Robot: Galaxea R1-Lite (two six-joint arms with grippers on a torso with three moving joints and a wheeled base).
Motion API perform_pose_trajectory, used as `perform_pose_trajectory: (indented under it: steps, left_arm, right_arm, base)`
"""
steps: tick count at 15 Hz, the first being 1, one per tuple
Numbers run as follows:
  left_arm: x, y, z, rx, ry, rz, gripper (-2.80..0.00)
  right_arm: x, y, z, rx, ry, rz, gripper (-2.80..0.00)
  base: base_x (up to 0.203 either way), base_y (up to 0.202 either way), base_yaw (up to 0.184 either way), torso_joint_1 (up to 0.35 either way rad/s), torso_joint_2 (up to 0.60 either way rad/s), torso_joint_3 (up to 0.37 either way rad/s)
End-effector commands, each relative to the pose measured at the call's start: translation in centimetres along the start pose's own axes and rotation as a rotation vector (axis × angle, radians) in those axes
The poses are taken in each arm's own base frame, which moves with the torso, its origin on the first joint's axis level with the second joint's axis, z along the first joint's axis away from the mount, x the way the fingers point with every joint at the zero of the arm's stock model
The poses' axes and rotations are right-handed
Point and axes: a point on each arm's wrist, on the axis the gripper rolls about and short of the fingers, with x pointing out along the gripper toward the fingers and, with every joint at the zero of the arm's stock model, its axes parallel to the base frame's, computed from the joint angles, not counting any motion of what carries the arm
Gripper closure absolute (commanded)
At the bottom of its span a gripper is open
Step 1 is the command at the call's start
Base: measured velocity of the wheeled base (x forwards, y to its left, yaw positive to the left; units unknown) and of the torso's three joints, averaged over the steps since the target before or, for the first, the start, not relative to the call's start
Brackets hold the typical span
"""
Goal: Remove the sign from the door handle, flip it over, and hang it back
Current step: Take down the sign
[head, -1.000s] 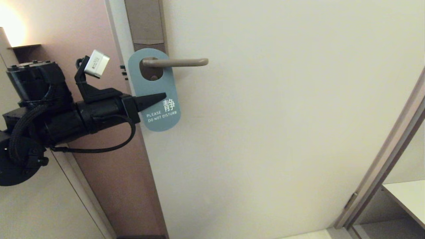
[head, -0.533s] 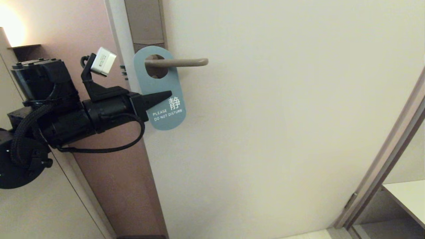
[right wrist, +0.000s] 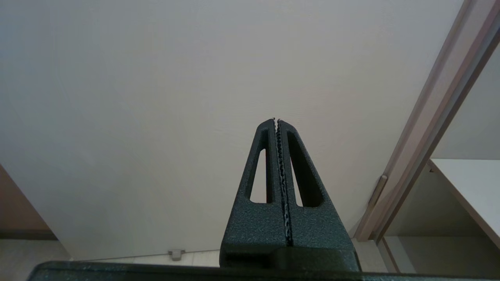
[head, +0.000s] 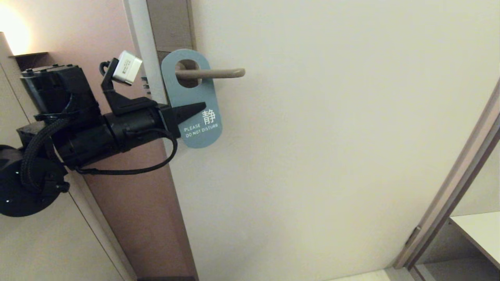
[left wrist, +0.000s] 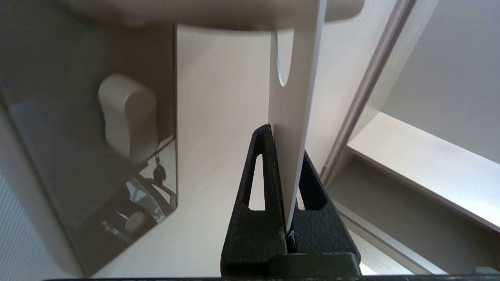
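One sign (head: 193, 97), a flat rounded-oblong door hanger, hangs with its oval hole threaded over the door handle (head: 211, 73). Its blue face is turned toward the head camera, with a large white Chinese character and the white words "PLEASE DO NOT DISTURB" near its lower end. The sign sits tilted, its lower end swung a little to the right of its top, and the handle passes through the hole close to the lever's root. In the left wrist view the same sign (left wrist: 293, 128) is seen almost edge-on, showing its pale other face and part of the oval hole.

The door handle is a slim, horizontal beige-bronze lever with a rounded end pointing right, mounted on a tall brown-grey backplate (head: 172, 23) at the edge of a cream door (head: 332, 156).

The left gripper (head: 197, 107) reaches in from the left, level with the sign's middle, its black fingers (left wrist: 261, 183) pressed together on the sign's left edge. The wrist view shows the thin card pinched between the two fingers, running down into the gap between them. A small white camera block (head: 127, 67) sits on a bracket above the left arm's wrist, and a black cable (head: 129, 171) loops beneath it.

The right gripper (right wrist: 276, 120) is parked away from the handle, its two black fingers closed flat against each other with nothing between them, pointing at the bare door.

Left of the door is a pinkish-brown wall panel (head: 129, 203) with a glowing lamp (head: 11, 31) in the upper corner. At lower right, a door frame (head: 449, 195) and a pale shelf (head: 480, 230) are visible.
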Motion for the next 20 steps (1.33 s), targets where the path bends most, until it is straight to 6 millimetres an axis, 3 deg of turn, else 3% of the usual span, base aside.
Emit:
perform_pose_trajectory:
  steps: [1, 12, 20]
  left_arm:
    - [0.5, -0.2, -0.1, -0.001, 0.0, -0.007, 0.0]
    - [1.8, -2.2, 0.0, 0.005, -0.018, -0.018, 0.0]
    - [1.9, -2.3, -0.1, 0.004, -0.022, 0.011, 0.0]
  right_arm:
    - [0.0, 0.0, 0.0, 0.0, -0.001, 0.0, 0.0]
    - [0.0, 0.0, 0.0, 0.0, -0.001, 0.001, 0.0]
    - [0.0, 0.0, 0.0, 0.0, -0.001, 0.001, 0.0]
  base:
    - [0.0, 0.0, 0.0, 0.0, 0.0, 0.0]
    - [0.0, 0.0, 0.0, 0.0, 0.0, 0.0]
    - [0.0, 0.0, 0.0, 0.0, 0.0, 0.0]
